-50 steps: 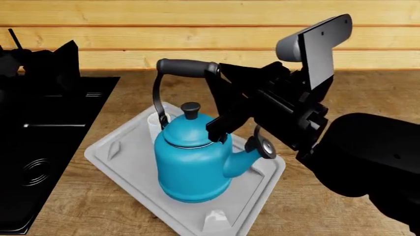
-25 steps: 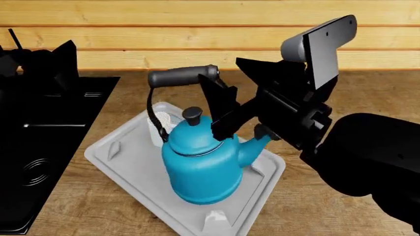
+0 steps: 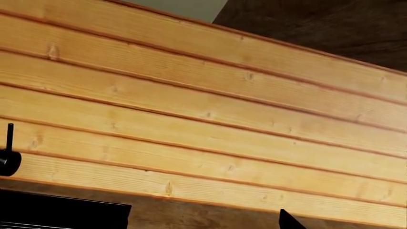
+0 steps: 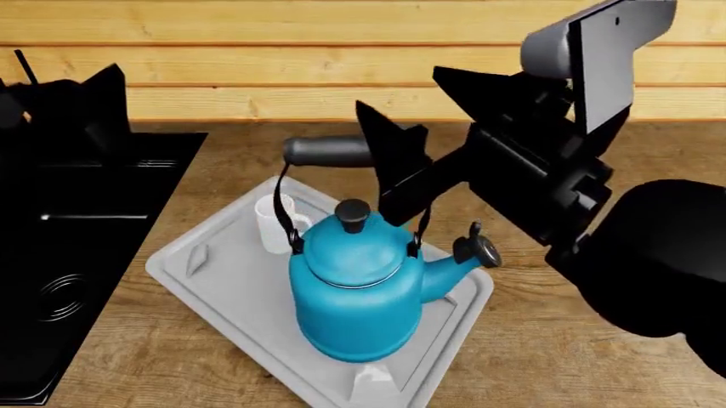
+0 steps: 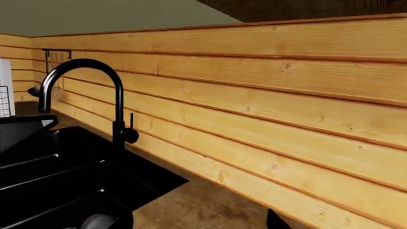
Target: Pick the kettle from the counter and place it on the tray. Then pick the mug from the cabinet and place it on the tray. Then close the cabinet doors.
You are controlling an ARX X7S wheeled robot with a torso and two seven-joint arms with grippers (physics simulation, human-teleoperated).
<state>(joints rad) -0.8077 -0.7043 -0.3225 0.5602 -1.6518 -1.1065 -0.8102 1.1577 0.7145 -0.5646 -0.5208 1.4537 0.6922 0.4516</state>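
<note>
Above the tray, the right gripper [image 4: 414, 161] has its jaws spread wide, both black fingers clear of the kettle [image 4: 360, 293] handle's thick bar, no longer closed on it. A second ago those jaws were clamped on the bar with the kettle tilted and held up; now the kettle sits upright on the tray [image 4: 216, 280], spout toward the robot's right, and the arm has drawn up and back. I judge the kettle step finished.

Just behind the kettle, the mug [image 4: 275, 223] also stands on the tray, so what remains is probably only closing the cabinet doors, which no view shows.

Further out, the brown desk [image 4: 545, 357] carries the tray, with a black sink [image 4: 68, 255] to the robot's left and a black tap [image 5: 95, 90] against the plank wall. The left gripper is hard to read: only a dark tip shows in its wrist view, so I cannot tell its state.

No brand, label or writing is legible anywhere.
</note>
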